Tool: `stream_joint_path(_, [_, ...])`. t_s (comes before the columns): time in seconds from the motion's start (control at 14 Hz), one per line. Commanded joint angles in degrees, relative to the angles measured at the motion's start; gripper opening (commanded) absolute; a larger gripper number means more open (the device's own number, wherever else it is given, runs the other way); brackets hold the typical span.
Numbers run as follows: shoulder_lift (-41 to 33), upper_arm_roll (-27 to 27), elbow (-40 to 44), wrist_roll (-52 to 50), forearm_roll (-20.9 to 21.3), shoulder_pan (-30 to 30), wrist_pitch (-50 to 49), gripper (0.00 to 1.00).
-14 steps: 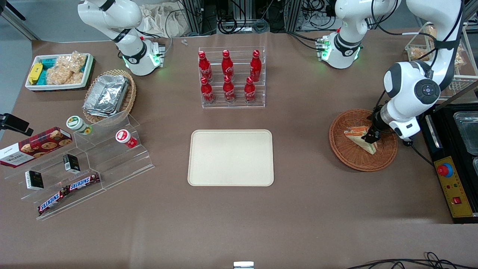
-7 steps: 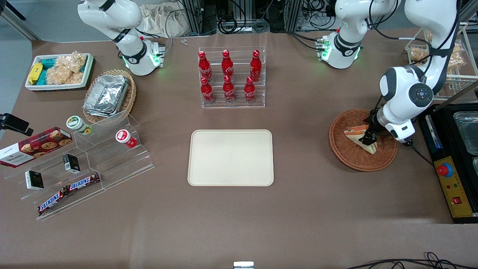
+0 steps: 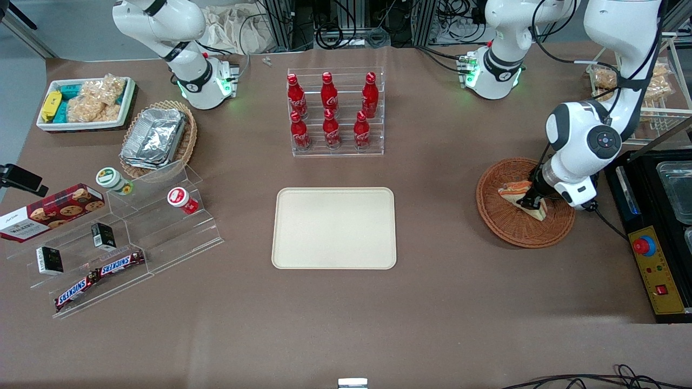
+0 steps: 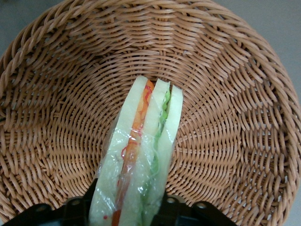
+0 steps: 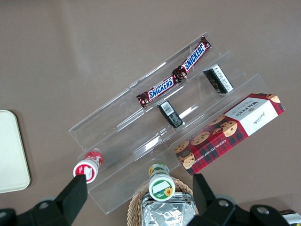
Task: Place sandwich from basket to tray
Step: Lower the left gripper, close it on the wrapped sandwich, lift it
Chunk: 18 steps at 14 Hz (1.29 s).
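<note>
The sandwich (image 3: 511, 190) is a clear-wrapped wedge of pale bread with orange and green filling, standing on edge in the round reddish-brown wicker basket (image 3: 513, 229) at the working arm's end of the table. My gripper (image 3: 529, 202) reaches down into the basket and is closing on the sandwich. In the left wrist view the sandwich (image 4: 146, 141) sits between the black fingers (image 4: 77, 208), with the basket's weave (image 4: 225, 117) all round it. The cream tray (image 3: 334, 227) lies flat at the table's middle, toward the parked arm from the basket, with nothing on it.
A clear rack of red cola bottles (image 3: 335, 113) stands farther from the front camera than the tray. A black box with a red button (image 3: 657, 237) flanks the basket. Acrylic steps with snacks (image 3: 124, 232) and a tan basket of foil containers (image 3: 157, 138) lie toward the parked arm's end.
The working arm's wrist has come down a little. The gripper moved with it over the basket, now closing on the sandwich, which has turned slightly.
</note>
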Motion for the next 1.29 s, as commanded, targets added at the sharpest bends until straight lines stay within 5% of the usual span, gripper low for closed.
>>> stream_joint_path(0.0, [-0.66, -0.58, -0.35, -0.77, 1.15, 0.64, 1.19, 0.00])
stream_joint_path(0.57, [-6.27, -0.84, 7.10, 6.77, 1.24, 0.38, -15.37, 0.00])
stream_joint_path(0.86, [-5.23, -1.36, 25.18, 9.16, 0.89, -0.41, -36.91, 0.00])
stream_joint_path(1.21, [-4.88, -9.52, 42.07, 16.88, 0.10, -1.47, -52.66, 0.00])
